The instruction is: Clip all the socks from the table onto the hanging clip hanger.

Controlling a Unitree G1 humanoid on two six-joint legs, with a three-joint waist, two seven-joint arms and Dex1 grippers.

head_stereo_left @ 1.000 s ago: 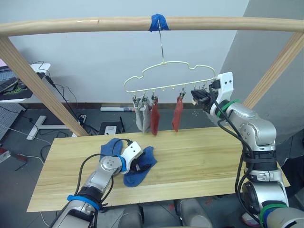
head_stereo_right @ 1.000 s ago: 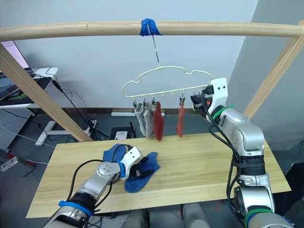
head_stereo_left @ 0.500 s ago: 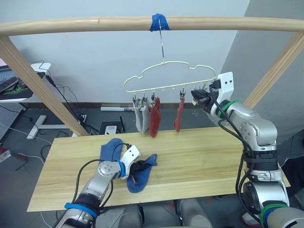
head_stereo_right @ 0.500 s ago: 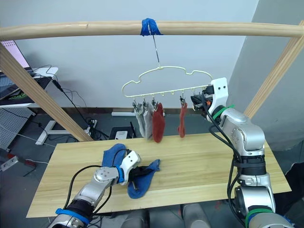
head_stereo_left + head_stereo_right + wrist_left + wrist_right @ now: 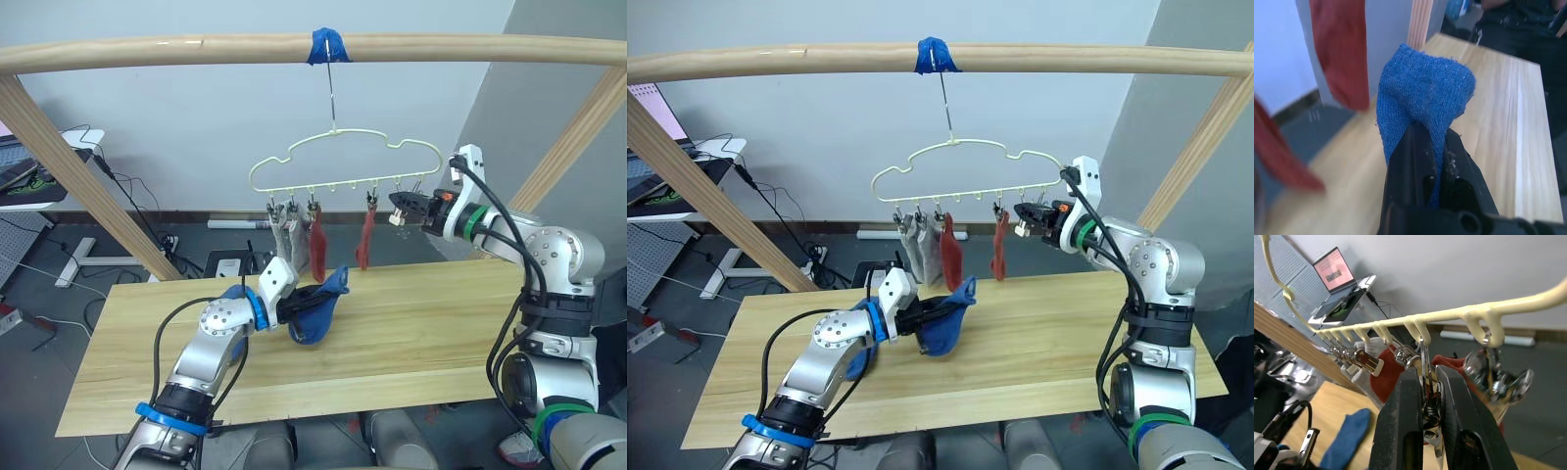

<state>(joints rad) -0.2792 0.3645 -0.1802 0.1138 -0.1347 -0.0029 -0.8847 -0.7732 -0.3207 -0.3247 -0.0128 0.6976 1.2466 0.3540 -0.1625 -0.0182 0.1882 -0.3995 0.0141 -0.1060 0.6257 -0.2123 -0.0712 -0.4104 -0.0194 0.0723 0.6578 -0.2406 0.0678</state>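
Four socks (image 5: 313, 240) hang from hanger (image 5: 343, 166) above table (image 5: 411, 323).

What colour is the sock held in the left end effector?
Blue: the soft knit ankle sock shows best in the left wrist view.

A round light wooden pole frame (image 5: 196, 47) is set across the top, carried on slanted wooden side poles (image 5: 78, 181). A patch of blue tape (image 5: 325, 45) is wrapped around the top pole at mid-span. A white desk (image 5: 44, 181) with an open laptop (image 5: 1336, 276) showing a pink screen is placed at the far left. Black cables (image 5: 127, 196) and a white tube are laid on the grey floor along the pale wall.
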